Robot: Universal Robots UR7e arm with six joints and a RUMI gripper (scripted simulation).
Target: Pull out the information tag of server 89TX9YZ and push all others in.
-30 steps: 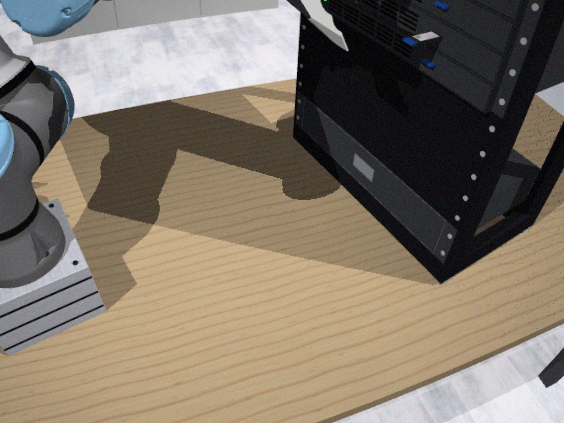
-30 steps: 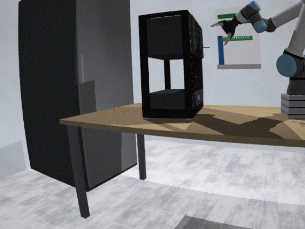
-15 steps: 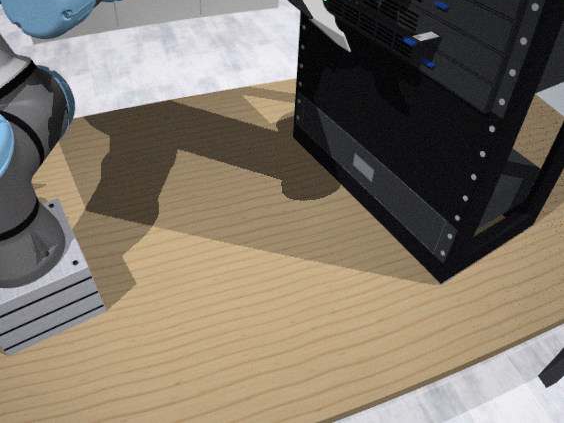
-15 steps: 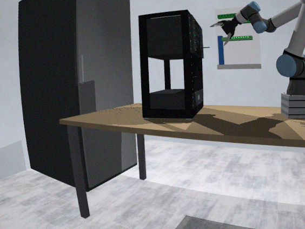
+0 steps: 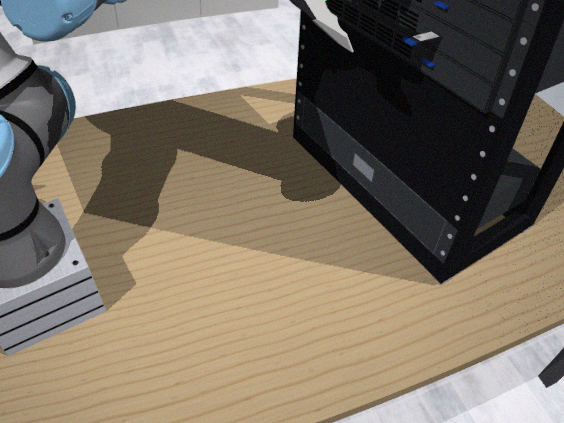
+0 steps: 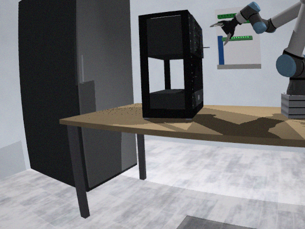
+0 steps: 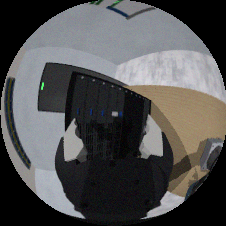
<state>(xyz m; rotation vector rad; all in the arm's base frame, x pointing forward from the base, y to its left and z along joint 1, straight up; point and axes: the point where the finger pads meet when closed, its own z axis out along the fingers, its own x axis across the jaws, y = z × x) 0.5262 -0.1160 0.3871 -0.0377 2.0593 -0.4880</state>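
One tag [image 5: 426, 36] [image 6: 206, 47] [image 7: 115, 114] out, open gripper [image 6: 220, 34] [image 7: 111, 117] apart from it

My arm's long links [image 6: 286, 14] are pale grey, and my joint housings [image 5: 25, 98] [image 6: 244, 13] are darker grey. Rounded light-blue caps [image 5: 55, 3] [image 6: 286, 65] cover my joints, small dark screws set into the uppermost one in the top view. Black rings circle me where sections meet. My end effector [image 6: 219, 35] [image 7: 111, 117] has a black body with pale, tapering, pointed fingers [image 5: 327, 18] [image 6: 228, 38]. I see no lettering on myself.
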